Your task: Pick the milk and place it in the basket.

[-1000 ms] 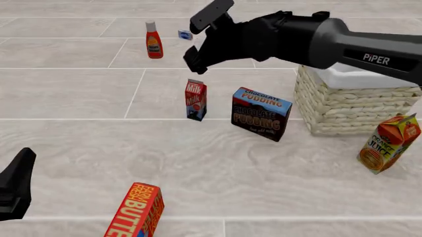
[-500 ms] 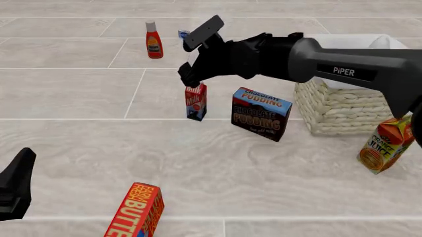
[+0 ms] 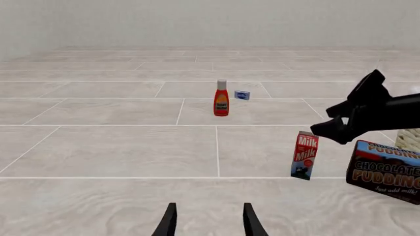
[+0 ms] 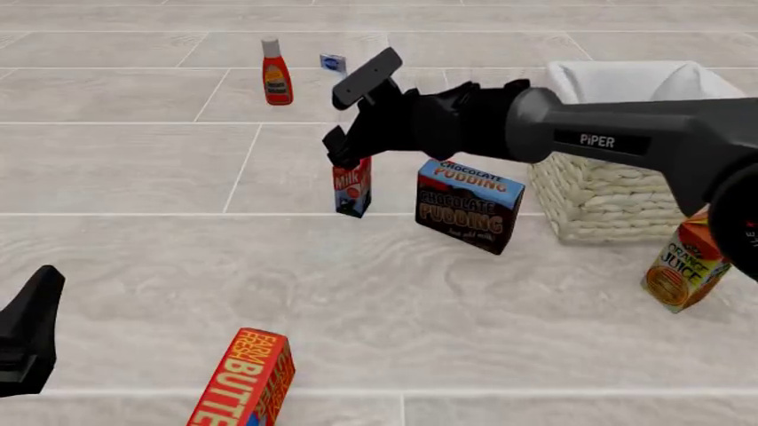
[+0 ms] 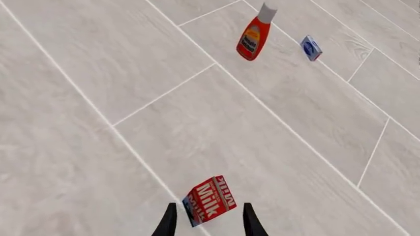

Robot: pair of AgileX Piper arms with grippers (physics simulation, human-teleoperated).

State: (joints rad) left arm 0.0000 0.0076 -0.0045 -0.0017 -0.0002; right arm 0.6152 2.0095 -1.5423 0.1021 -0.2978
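Pale tiled tabletop [image 4: 142,266] carries the small red gable-top milk carton [image 4: 351,185] upright at centre frame, left of the squarish pale wicker basket with white lining [image 4: 616,191]. Directly above the carton, the right gripper [image 4: 343,146] hangs with fingers spread, not touching it. At lower left, the left gripper [image 3: 207,221] is likewise parted and empty.

the butter box [image 4: 245,380] is cut off by the front view's lower edge, its lettering unfinished; the right arm [image 4: 616,138] hides part of the basket [image 4: 604,200] and runs off at the right edge; the left gripper [image 4: 27,330] is cut by the left edge, its jaws unseen there; the orange juice carton [image 4: 693,257] is partly behind the arm; the small blue box [image 4: 333,63] bears print too small to read; the chocolate pudding box [image 3: 387,170] is clipped at the left wrist view's edge.
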